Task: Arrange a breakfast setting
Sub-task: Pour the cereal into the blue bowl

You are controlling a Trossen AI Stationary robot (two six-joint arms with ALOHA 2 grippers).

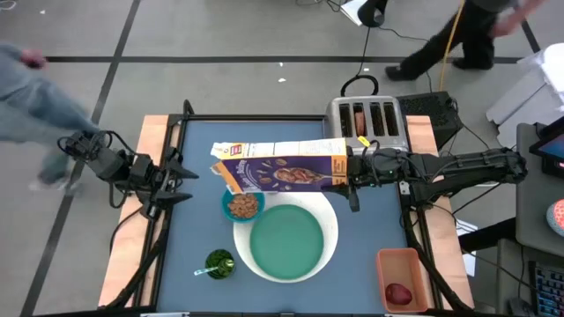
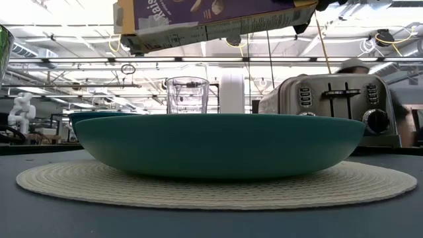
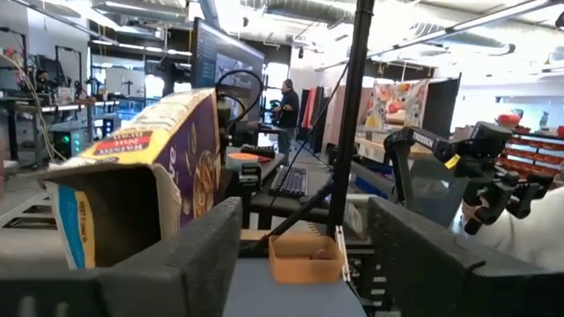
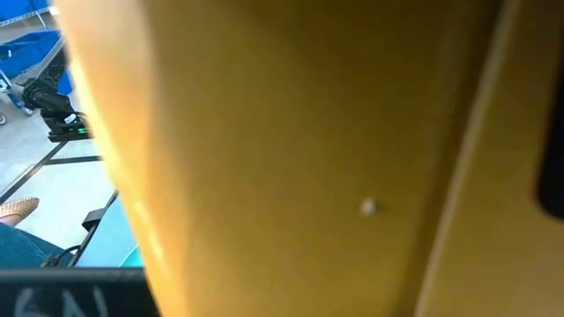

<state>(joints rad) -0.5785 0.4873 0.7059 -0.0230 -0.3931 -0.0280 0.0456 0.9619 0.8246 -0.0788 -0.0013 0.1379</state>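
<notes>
- Left gripper [image 1: 181, 183] hovers at the worktop's [image 1: 198, 229] left edge, jaws spread apart and released, nothing between them; it stands apart from the box
- Green glass [image 1: 219, 262] stands near the front edge, left of the plate; a pale straw-like piece lies beside it, too small to tell what it is
- Small teal bowl [image 1: 242, 206] sits just left of the plate's upper rim, brown cereal inside
- Purple cereal box [image 1: 280, 167] is held above the worktop, lying nearly level, open flaps toward the left, mouth over the bowl
- Teal plate [image 1: 286, 241] rests centred on the larger white placemat [image 1: 330, 222], middle of the worktop toward the front; in the low view the white piece reads as a woven mat
- Right gripper [image 1: 351, 172] has its jaws clenched on the box's right end; the right wrist view is filled with yellow-brown cardboard
- Silver toaster [image 1: 370, 121] stands at the back, right of centre
- Orange bin [image 1: 402, 279] sits at the front right corner with the red apple [image 1: 398, 293] inside
</notes>
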